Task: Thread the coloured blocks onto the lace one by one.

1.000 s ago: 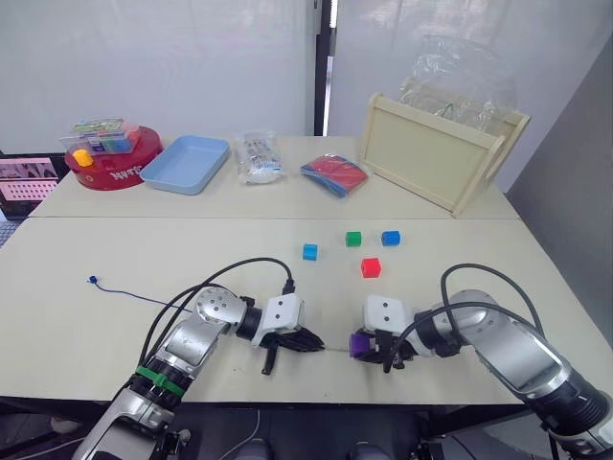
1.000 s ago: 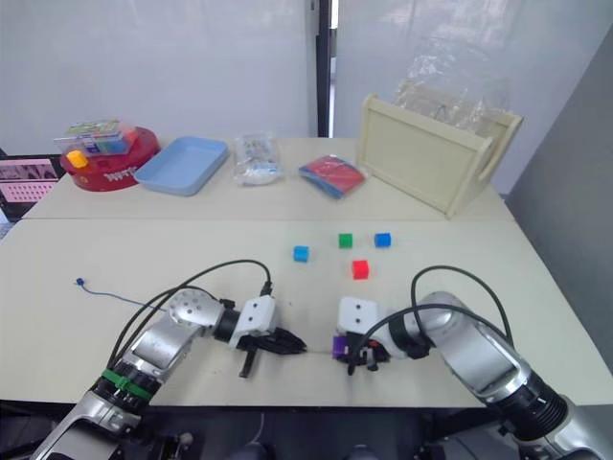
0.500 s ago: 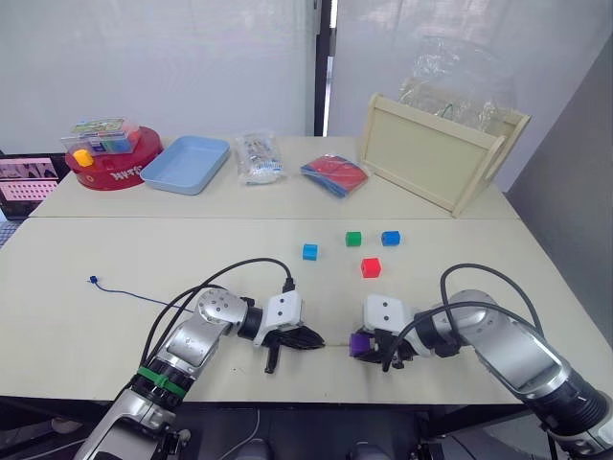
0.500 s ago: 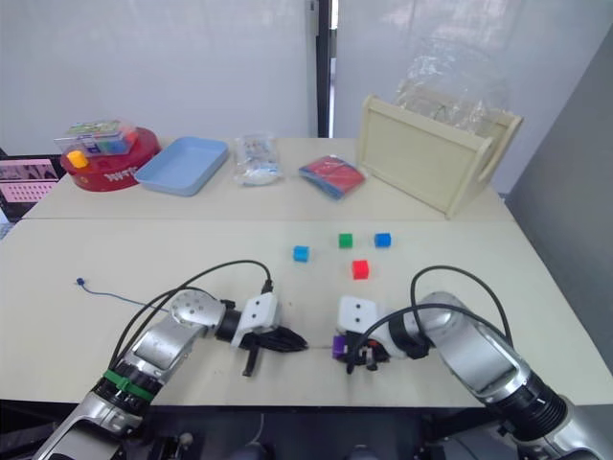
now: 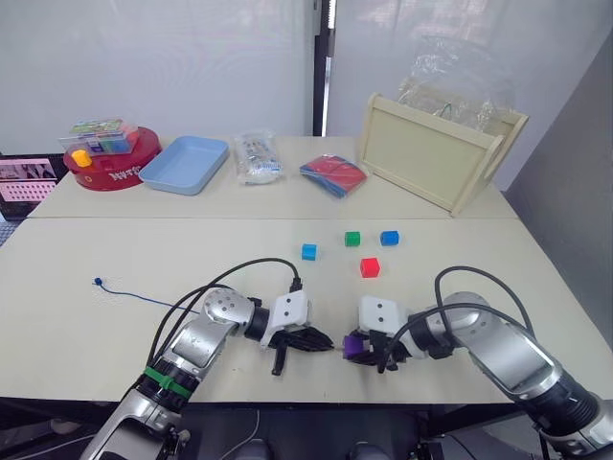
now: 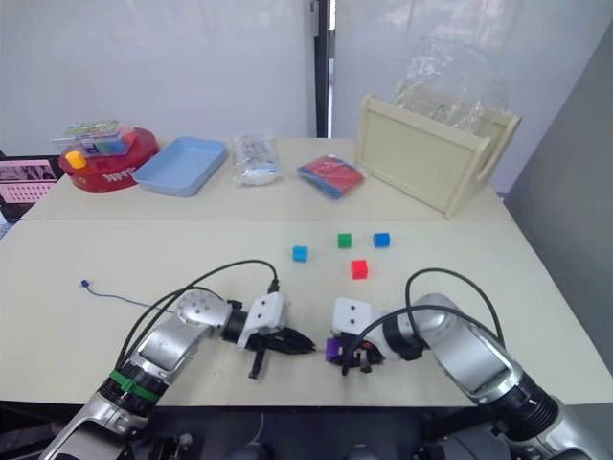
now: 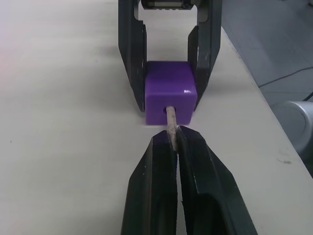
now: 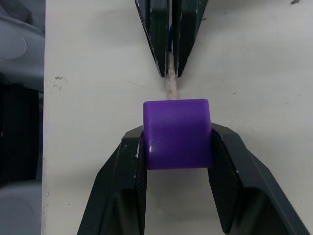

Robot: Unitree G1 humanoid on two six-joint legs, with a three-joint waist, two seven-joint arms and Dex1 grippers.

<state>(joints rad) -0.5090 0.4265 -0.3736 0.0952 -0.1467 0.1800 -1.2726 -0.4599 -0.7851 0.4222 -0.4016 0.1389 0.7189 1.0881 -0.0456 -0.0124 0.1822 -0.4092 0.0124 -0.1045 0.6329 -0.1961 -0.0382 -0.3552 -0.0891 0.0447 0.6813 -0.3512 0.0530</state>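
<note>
**— What have you got in each gripper?**

— My right gripper (image 8: 177, 147) is clamped on the purple cube (image 8: 177, 133), one black finger against each side face, the cube held just off the cream table (image 5: 144, 287). My left gripper (image 7: 172, 139) is pinched closed on the lace (image 5: 144, 298), right behind its pale stiff tip (image 7: 171, 119). The two grippers point at each other, nearly touching, at the table's near edge.

**— And the tip, where is it against the cube?**

— Its end sits in the round hole on the cube face that looks toward my left fingers (image 7: 151, 181). How far in it reaches I cannot tell. From the right wrist, the tip disappears behind the cube's far face.

**— Where's the rest of the lace?**

— It trails away from my left gripper, out to my left across the table, ending in a small blue knot (image 5: 97, 282) well apart from either hand.

**— The other cubes?**

— Ahead of both grippers, farther onto the table: the red cube (image 5: 371, 267) is closest to my right gripper; beyond it lie the light blue cube (image 5: 309, 251), the green cube (image 5: 353, 239) and the blue cube (image 5: 390, 238), all loose and apart from each other.
</note>
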